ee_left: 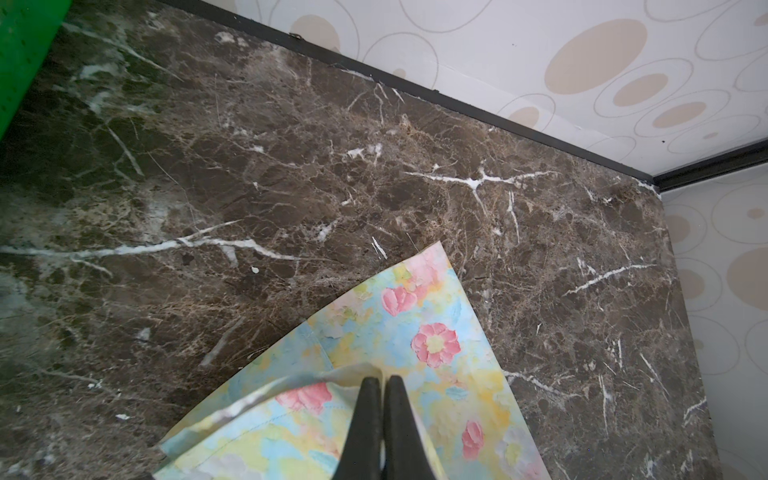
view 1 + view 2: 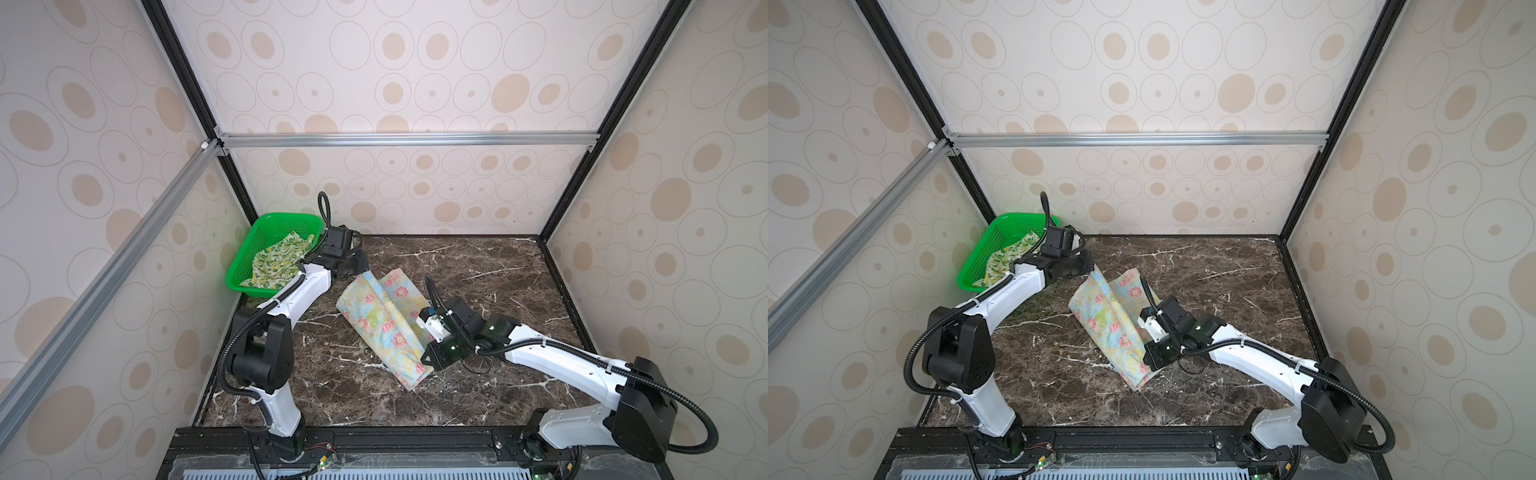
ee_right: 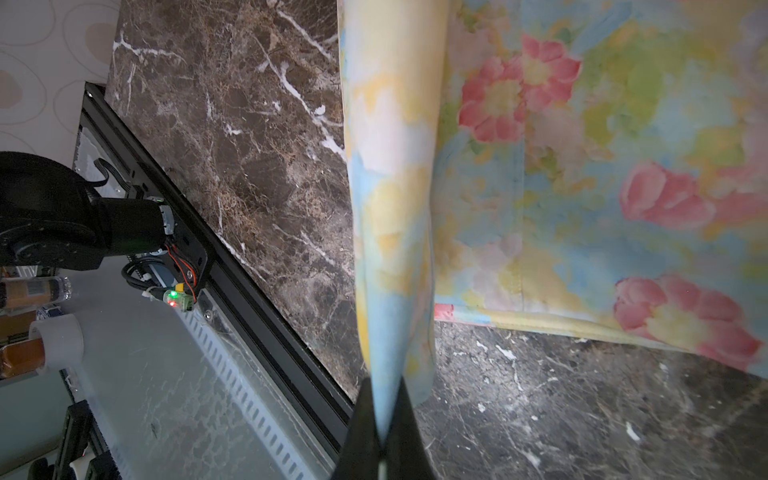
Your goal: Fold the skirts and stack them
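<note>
Holds the floral skirt (image 2: pixel 382 328) (image 2: pixel 1113 320) at the centre of both top views, slanting from upper left to lower right, mostly resting on the table (image 2: pixel 478 266), pink flowers up. Pinches its upper edge with the left end effector (image 1: pixel 382 380), jaws pressed together on a raised fold at the bottom centre of the left wrist view. Pinches its lower right edge with the right end effector (image 3: pixel 384 386), jaws closed on a lifted blue-yellow strip at the bottom centre of the right wrist view. Raises a lengthwise ridge in the cloth between the two grips. Has the lemon skirt (image 2: pixel 278 262) crumpled inside the basket (image 2: pixel 286 216), left of centre, beside the left arm.
</note>
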You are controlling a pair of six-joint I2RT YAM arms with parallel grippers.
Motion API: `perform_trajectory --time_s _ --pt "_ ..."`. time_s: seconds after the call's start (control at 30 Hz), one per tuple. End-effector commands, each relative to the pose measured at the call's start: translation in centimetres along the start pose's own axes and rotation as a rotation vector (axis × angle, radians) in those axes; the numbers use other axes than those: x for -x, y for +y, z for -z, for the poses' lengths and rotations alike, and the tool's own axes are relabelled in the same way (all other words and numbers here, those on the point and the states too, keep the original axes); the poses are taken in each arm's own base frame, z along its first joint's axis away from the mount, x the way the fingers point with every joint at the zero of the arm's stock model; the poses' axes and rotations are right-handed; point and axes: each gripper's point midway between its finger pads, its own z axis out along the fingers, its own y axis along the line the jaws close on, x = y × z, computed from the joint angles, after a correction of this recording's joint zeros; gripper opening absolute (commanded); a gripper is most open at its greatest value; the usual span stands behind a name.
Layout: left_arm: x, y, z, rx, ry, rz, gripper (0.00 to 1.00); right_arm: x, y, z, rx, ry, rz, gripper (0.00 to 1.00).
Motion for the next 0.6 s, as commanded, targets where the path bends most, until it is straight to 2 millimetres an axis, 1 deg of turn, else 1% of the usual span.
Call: perform_trajectory --time_s 0.0,0.13,0.23,0.37,0.43,0.57 --pt "3.6 0.0 2.9 0.041 -0.134 -0.010 0.00 -1.2 0.1 0.3 0.005 0.051 -0.005 0.00" --pt "4.3 -0.3 4.4 0.042 -0.150 -0.017 0.00 -1.0 0.3 0.8 0.012 0.033 0.001 0.00" --pt "4.8 -0.8 5.0 0.030 -0.169 -0.020 0.00 -1.0 0.3 0.9 0.011 0.019 -0.003 0.00" --pt "5.5 -2.1 4.6 0.001 -0.172 -0.027 0.00 -0.8 0.2 1.2 0.000 0.007 -0.015 0.00" --pt "5.6 -3.1 4.0 -0.015 -0.166 -0.039 0.00 -1.0 0.0 1.1 -0.007 0.018 -0.027 0.00" --pt "5.7 -4.6 3.0 -0.043 -0.164 -0.053 0.00 -1.4 -0.2 1.0 -0.014 0.028 -0.044 0.00"
